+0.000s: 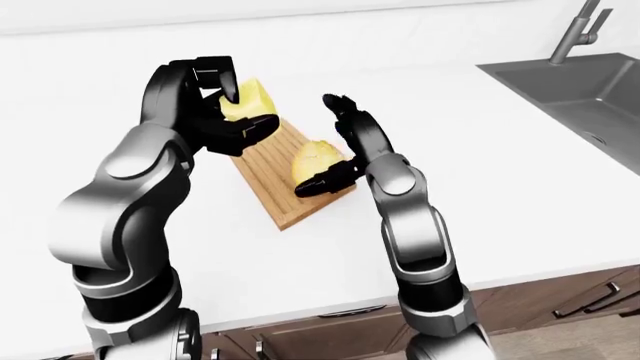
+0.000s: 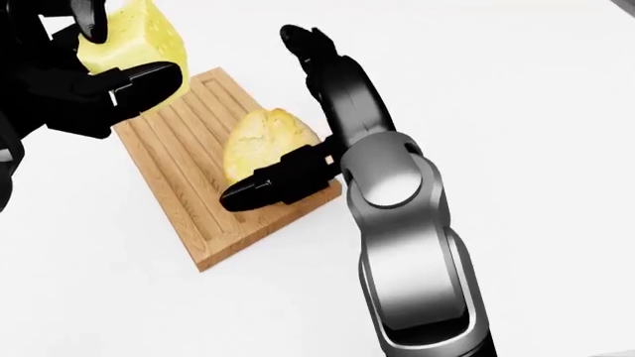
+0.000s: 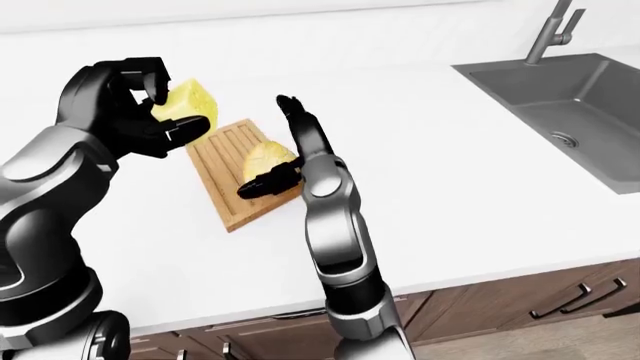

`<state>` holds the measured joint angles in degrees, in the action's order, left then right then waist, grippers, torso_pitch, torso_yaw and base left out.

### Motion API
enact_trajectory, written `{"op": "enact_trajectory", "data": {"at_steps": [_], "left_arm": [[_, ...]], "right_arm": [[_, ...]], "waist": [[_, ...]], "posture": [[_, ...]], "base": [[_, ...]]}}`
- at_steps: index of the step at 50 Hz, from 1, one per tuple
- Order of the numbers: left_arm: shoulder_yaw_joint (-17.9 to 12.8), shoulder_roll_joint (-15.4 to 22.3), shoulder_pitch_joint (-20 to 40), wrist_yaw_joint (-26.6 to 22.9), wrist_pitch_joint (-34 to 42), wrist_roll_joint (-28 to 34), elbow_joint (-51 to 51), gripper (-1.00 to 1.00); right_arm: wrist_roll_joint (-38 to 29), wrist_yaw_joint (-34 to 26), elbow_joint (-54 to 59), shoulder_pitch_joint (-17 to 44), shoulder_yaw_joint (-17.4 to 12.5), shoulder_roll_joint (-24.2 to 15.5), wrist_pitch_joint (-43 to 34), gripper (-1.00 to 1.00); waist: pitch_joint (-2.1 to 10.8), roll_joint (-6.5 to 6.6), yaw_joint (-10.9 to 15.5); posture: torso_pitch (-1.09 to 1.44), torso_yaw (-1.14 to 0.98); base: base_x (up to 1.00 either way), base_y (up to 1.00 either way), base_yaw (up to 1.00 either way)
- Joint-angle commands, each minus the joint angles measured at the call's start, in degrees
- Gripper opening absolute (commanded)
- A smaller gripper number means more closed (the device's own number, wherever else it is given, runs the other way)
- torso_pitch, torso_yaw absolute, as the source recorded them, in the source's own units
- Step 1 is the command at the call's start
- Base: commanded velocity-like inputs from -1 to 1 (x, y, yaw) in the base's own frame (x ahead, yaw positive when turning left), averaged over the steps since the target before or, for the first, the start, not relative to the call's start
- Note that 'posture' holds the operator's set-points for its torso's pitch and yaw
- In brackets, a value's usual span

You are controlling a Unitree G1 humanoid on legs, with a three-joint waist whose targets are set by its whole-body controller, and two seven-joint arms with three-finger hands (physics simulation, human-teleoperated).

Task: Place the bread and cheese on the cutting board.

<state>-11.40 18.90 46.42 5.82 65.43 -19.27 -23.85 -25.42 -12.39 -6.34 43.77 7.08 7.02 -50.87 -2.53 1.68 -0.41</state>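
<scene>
A wooden cutting board [image 2: 188, 201] lies on the white counter [image 1: 480, 165]. A pale round piece of bread [image 2: 263, 137] rests on the board's right half. My right hand [image 2: 268, 119] is open beside it, with the fingers stretched up past its top and the thumb lying across its lower edge. My left hand [image 2: 114, 52] is shut on a yellow wedge of cheese [image 2: 144, 33] and holds it in the air over the board's upper left end.
A grey sink [image 1: 590, 97] with a faucet [image 1: 580, 30] is set into the counter at the right. Brown drawer fronts [image 1: 560, 300] run below the counter's near edge.
</scene>
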Motion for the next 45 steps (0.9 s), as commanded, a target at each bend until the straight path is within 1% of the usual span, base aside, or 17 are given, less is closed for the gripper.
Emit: {"op": "enact_trajectory", "data": {"at_steps": [1,10,15,18,20,24,27,28,33,35,39,41,43,44,45], "left_arm": [[-0.8,0.5,2.0,0.2,-2.3,0.2,-1.8,-0.97],[0.0,0.5,1.5,-0.7,-3.5,1.3,-0.5,-0.97],[1.5,0.2,0.8,-3.1,-5.4,3.8,1.4,-0.96],[2.5,-0.1,0.7,-4.7,-7.4,6.1,3.8,-0.96],[3.1,-1.0,0.6,-5.4,-9.6,7.9,6.3,-0.97],[4.1,-1.4,1.7,-7.7,-13.1,11.3,11.7,-0.97],[5.1,-1.7,2.9,-9.2,-16.4,14.6,16.5,-0.96],[4.9,-2.2,3.4,-9.7,-16.7,15.0,17.4,-0.96],[5.7,-2.5,8.4,-12.0,-21.9,19.0,27.0,-0.96],[6.5,-2.5,9.2,-13.2,-23.6,20.8,29.3,-0.95],[6.1,-2.9,11.6,-13.9,-27.4,22.8,35.8,-0.95],[5.6,-3.2,12.6,-13.9,-30.7,23.2,40.8,-0.95],[5.7,-3.1,13.3,-13.8,-32.5,23.9,43.5,-0.94],[6.4,-2.8,13.3,-13.8,-33.4,25.2,44.4,-0.94],[6.3,-3.0,13.7,-14.0,-33.9,25.4,45.4,-0.94]], "right_arm": [[-0.2,0.4,-2.1,1.8,0.1,0.1,1.6,1.0],[0.1,0.5,-2.7,2.2,-0.4,-0.2,1.1,1.0],[0.3,-0.4,-5.9,5.5,-1.4,-1.4,-3.0,1.0],[0.6,-1.0,-7.7,9.2,-2.6,-2.9,-6.7,1.0],[0.9,-1.1,-8.0,10.5,-2.9,-3.7,-7.9,1.0],[1.3,-1.1,-9.0,13.3,-3.6,-5.3,-10.5,1.0],[1.6,-1.0,-8.7,13.9,-3.7,-6.1,-10.8,1.0],[1.7,-1.0,-8.7,14.2,-3.7,-6.3,-10.9,1.0],[2.2,-0.7,-9.0,14.0,-4.0,-6.8,-10.8,1.0],[2.3,-0.6,-9.0,14.4,-4.0,-7.0,-11.0,1.0],[2.6,-0.4,-9.2,13.9,-4.0,-7.2,-11.0,1.0],[2.7,-0.2,-9.5,13.7,-4.0,-7.1,-11.1,1.0],[2.9,-0.1,-9.4,13.2,-4.2,-7.3,-10.6,1.0],[3.0,0.0,-9.5,13.2,-4.2,-7.3,-10.6,1.0],[3.1,0.1,-9.6,13.1,-4.1,-7.3,-10.7,1.0]], "waist": [[1.68,0.26,0.0],[1.71,0.23,0.0],[1.71,0.14,0.1],[1.64,0.07,0.2],[1.57,-0.04,0.3],[1.62,-0.25,0.3],[1.59,-0.4,0.4],[1.62,-0.43,0.4],[1.69,-0.65,0.5],[1.71,-0.74,0.5],[1.73,-0.82,0.6],[1.76,-0.87,0.6],[1.87,-0.87,0.6],[1.9,-0.86,0.6],[1.94,-0.85,0.6]], "posture": [[0.0,0.0],[0.0,0.0],[0.0,0.0],[0.0,0.0],[0.0,0.0],[0.0,0.0],[0.0,0.0],[0.0,0.0],[0.0,0.0],[0.0,0.0],[0.0,0.0],[0.0,0.0],[0.0,0.0],[0.0,0.0],[0.0,0.0]], "base": [[0.0,0.0,0.0],[0.0,0.0,0.0],[0.0,0.0,0.0],[0.0,0.0,0.0],[0.0,0.0,0.0],[0.0,0.0,0.0],[0.0,0.0,0.0],[0.0,0.0,0.0],[0.0,0.0,0.0],[0.0,0.0,0.0],[0.0,0.0,0.0],[0.0,0.0,0.0],[0.0,0.0,0.0],[0.0,0.0,0.0],[0.0,0.0,0.0]]}}
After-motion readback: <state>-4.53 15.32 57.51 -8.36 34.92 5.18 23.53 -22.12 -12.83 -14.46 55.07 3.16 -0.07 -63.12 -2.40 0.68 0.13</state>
